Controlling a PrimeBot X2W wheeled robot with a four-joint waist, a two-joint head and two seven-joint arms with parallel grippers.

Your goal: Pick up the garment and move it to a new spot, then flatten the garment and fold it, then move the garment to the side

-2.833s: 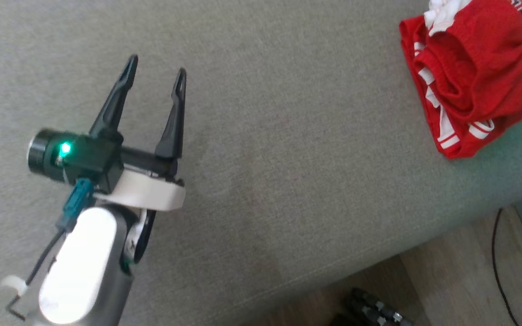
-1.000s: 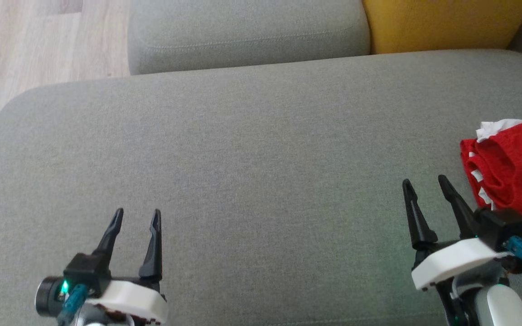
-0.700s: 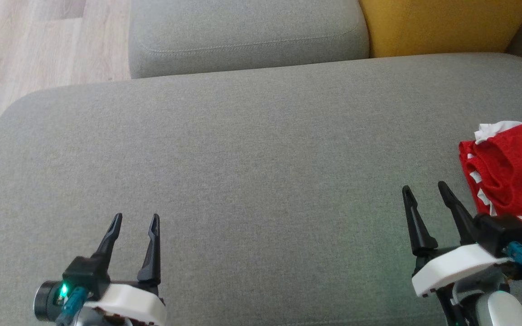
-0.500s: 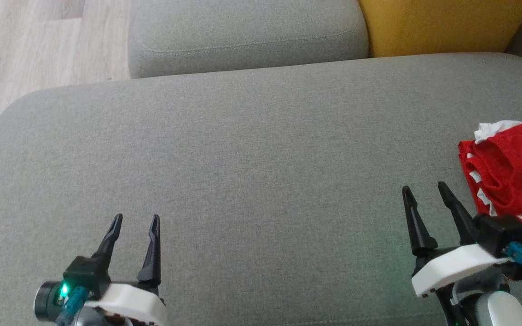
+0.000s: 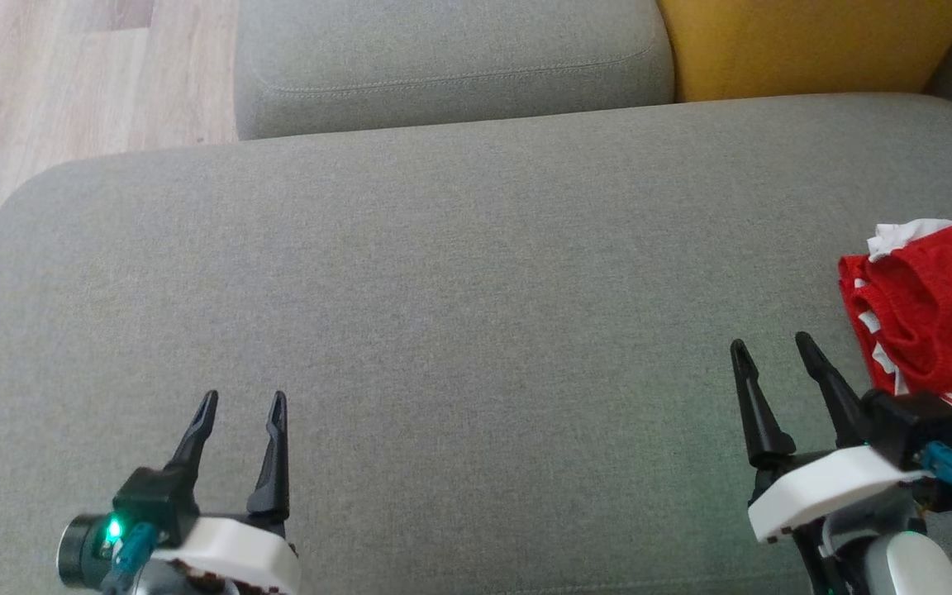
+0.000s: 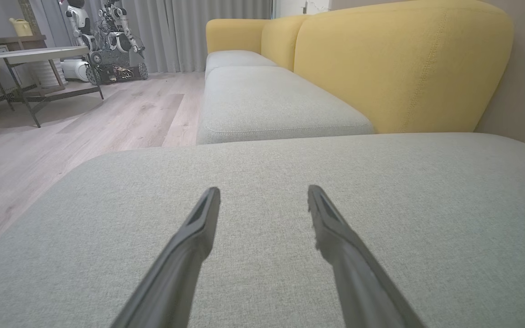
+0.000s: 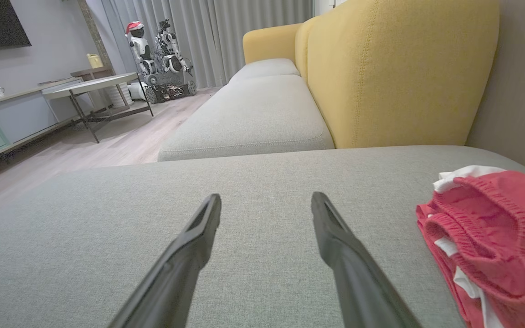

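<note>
Looks either almost finished or not begun (hard to call from one heap of cloth). Found the garment (image 5: 935, 322) at the far right of the grey seat (image 5: 459, 289), resting there as a compact red stack with white trim, layers doubled over one another and an elastic waistband uppermost. Seen close in the right wrist view, the garment (image 7: 486, 237) as stacked folds rather than a spread sheet, though loose and none too crisp. Nothing held by either arm. Left end effector (image 5: 244, 397) wide open over bare seat at the lower left, well apart from the garment. Right end effector (image 5: 771, 341) likewise wide open and empty, just beside the stack's near left edge, apparently without touching it. If taken as folded and set aside, then carrying, flattening, folding and shifting all done, with nothing left but to draw the arms clear. If taken as merely dumped, then everything left to do: grasp, carry to the open middle of the seat, spread flat, fold, slide aside. Leaning toward the first reading, given the tidy doubling and the spot at the seat's edge.
</note>
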